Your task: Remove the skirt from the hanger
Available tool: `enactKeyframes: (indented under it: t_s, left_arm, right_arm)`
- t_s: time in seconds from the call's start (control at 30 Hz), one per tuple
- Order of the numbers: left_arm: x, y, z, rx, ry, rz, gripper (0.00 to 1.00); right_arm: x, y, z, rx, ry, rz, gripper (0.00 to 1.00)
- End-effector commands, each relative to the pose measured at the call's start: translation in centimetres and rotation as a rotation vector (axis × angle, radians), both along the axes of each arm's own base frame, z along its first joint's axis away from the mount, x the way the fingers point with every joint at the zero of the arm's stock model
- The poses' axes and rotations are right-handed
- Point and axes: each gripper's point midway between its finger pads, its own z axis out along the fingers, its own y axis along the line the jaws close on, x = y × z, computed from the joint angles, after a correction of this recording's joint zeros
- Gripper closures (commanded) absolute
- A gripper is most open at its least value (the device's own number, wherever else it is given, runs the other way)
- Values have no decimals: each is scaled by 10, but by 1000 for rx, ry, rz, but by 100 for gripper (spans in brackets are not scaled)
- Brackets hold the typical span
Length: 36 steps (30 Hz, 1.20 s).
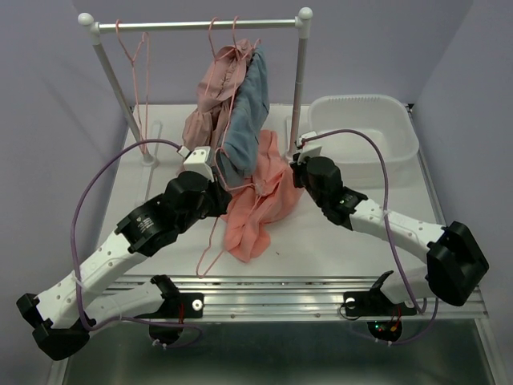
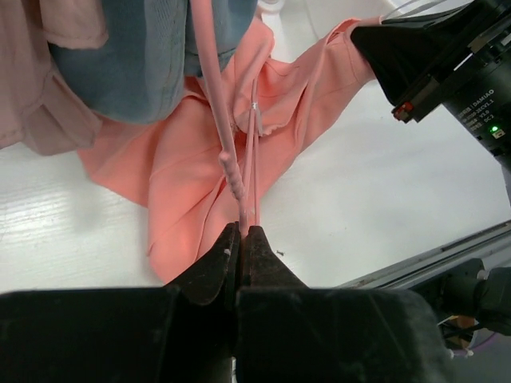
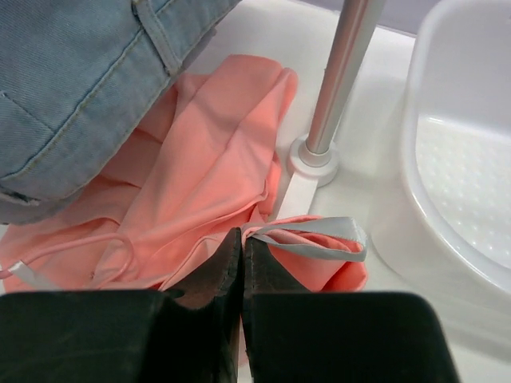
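Black left fingers [image 2: 217,267] filled the bottom of the left wrist view. They were pressed together on the thin strands of a slim pink plastic hanger [image 2: 226,148], with no gap visible between the tips. From this grip the hanger ran upward across a salmon-orange fabric skirt [image 2: 188,171] and touched it. I could not tell if the hanger was fastened to the cloth.

On the other wrist view the black right fingers [image 3: 214,275] were also closed, clamped on an edge of the skirt. A grey ribbon loop [image 3: 323,230] of the skirt lay just beside the tips.

Seen from above, the skirt lay crumpled on the white surface [image 1: 345,249], between the two arms. Its upper part reached under a blue denim garment [image 1: 248,112]. This garment hung from the horizontal rail of a white clothes rack [image 1: 200,24], touching a dusty pink garment [image 1: 212,88] on its left. One loop of the hanger hung in the air at the left side of the skirt.

An empty pink wire hanger [image 1: 138,60] hung near the left end of the rail, well apart from the garments. A white plastic tub [image 1: 361,99] stood at the right, just beside the right post [image 3: 335,88] of the rack.
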Motion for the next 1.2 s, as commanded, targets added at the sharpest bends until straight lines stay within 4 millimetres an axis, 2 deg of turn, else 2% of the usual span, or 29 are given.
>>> enactKeyframes:
  t_s: [0.0,0.07,0.13,0.17,0.23,0.27,0.3,0.43,0.6,0.73,0.8,0.83,0.87,0.97,1.0,1.07,1.1,1.17]
  left_arm:
    - [0,10,15,-14,-21,52,100]
    - [6,9,26,-40,-56,68,100]
    - [9,8,36,-63,-84,77,100]
    - [12,8,44,-69,-112,77,100]
    - [14,8,51,-75,-127,83,100]
    - [14,9,53,-64,-133,81,100]
    - [16,10,57,-61,-141,88,100]
    - [17,11,62,-40,-148,87,100]
    - [16,8,73,-47,-169,56,100]
    - [13,6,80,-54,-185,32,100]
    - [13,6,84,-59,-193,28,100]
    - [12,6,86,-62,-196,21,100]
    - [12,5,87,-63,-200,15,100]
    - [8,3,91,-77,-208,-11,100]
    - [7,3,91,-77,-209,-15,100]
    - [6,3,91,-77,-209,-16,100]
    - [6,3,91,-77,-209,-19,100]
    - [5,5,88,-68,-201,-17,100]
  right_arm:
    - [-1,14,14,4,-27,96,99]
    - [-22,31,3,9,35,245,99]
    - [-40,37,-9,17,84,331,81]
    - [-56,42,-9,26,109,410,40]
    - [-71,45,-6,27,119,485,21]
    - [-82,45,2,19,91,539,5]
    - [-87,44,8,17,71,563,0]
    - [-100,40,37,9,-41,624,0]
    - [-87,34,52,-74,-131,596,0]
    - [-69,51,27,-156,-85,634,0]
    - [-66,60,17,-179,-61,671,0]
    - [-61,63,19,-185,-64,664,0]
    - [-51,63,5,-210,-35,637,0]
    - [-31,68,-4,-241,-17,589,0]
    - [-28,70,-7,-246,-10,587,3]
    - [-19,72,-11,-245,-2,573,21]
    - [-14,74,-18,-247,8,560,52]
    - [-6,72,-19,-227,20,530,82]
